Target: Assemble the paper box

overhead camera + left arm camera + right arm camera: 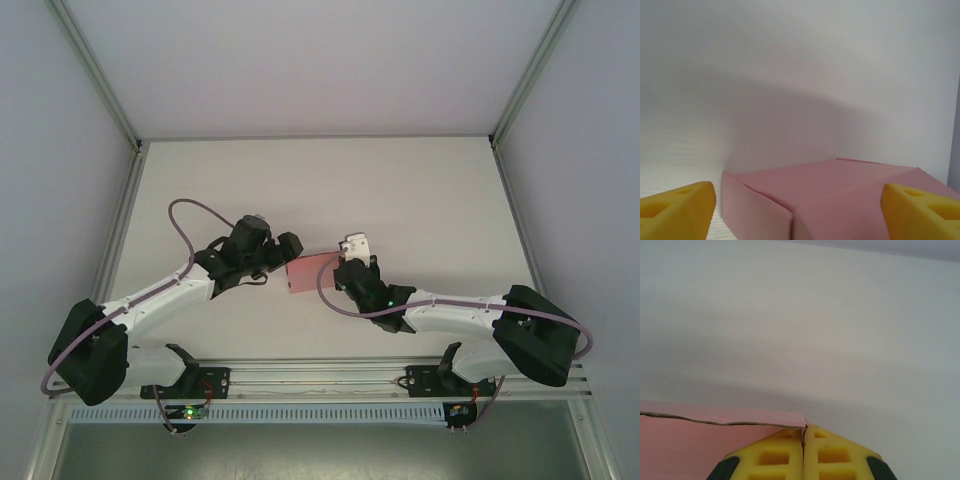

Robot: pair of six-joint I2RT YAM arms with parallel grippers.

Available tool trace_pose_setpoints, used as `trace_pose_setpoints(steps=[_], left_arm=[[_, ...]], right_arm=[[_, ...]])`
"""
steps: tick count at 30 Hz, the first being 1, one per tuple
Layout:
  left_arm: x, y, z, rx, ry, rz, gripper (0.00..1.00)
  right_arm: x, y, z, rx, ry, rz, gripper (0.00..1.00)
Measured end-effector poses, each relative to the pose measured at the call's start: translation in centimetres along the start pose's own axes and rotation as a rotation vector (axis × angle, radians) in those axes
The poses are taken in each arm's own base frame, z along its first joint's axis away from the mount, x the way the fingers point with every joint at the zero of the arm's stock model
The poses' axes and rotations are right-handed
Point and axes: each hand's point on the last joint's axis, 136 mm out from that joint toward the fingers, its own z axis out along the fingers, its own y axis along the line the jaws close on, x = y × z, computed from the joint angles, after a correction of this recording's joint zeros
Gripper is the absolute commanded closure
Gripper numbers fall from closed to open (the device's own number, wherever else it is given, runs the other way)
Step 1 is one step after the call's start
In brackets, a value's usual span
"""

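Note:
The pink paper box (309,272) lies on the white table between my two arms. My left gripper (287,250) is at the box's left end with its yellow fingers (677,207) spread wide to either side of the box (830,195), not touching it. Folded flaps and a crease show on the box's near end in the left wrist view. My right gripper (347,268) is at the box's right end, its yellow fingers (775,457) pressed together on a thin edge of the pink card (715,440).
The white table (400,200) stretches bare behind and around the box. Metal frame posts (125,190) stand along the left and right sides. A rail (320,378) with both arm bases runs along the near edge.

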Motion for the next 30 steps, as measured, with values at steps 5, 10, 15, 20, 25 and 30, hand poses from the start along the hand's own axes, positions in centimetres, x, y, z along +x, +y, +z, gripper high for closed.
trace_pose_setpoints(steps=[5,10,15,20,25,30], left_arm=[[0.4,-0.1,0.7,0.057,0.006,-0.034,0.32],[0.2,-0.9,0.9,0.112,-0.009,-0.052,0.52],[-0.2,-0.9,1.7,0.129,-0.034,-0.065,0.61],[-0.5,-0.9,2.1,0.135,-0.050,-0.064,0.65],[-0.8,-0.6,2.2,0.140,-0.074,-0.064,0.71],[-1.0,-0.4,2.2,0.162,-0.105,-0.061,0.74]], right_arm=[[0.0,0.0,0.0,0.000,-0.001,0.005,1.00],[0.1,0.2,-0.1,-0.006,-0.006,0.020,1.00],[0.2,-0.1,-0.2,-0.005,-0.015,0.030,0.98],[0.3,-0.3,-0.5,-0.010,-0.015,0.036,0.89],[0.4,-0.2,-0.8,-0.028,-0.009,0.035,0.75],[0.5,-0.4,-1.1,-0.038,-0.009,0.035,0.66]])
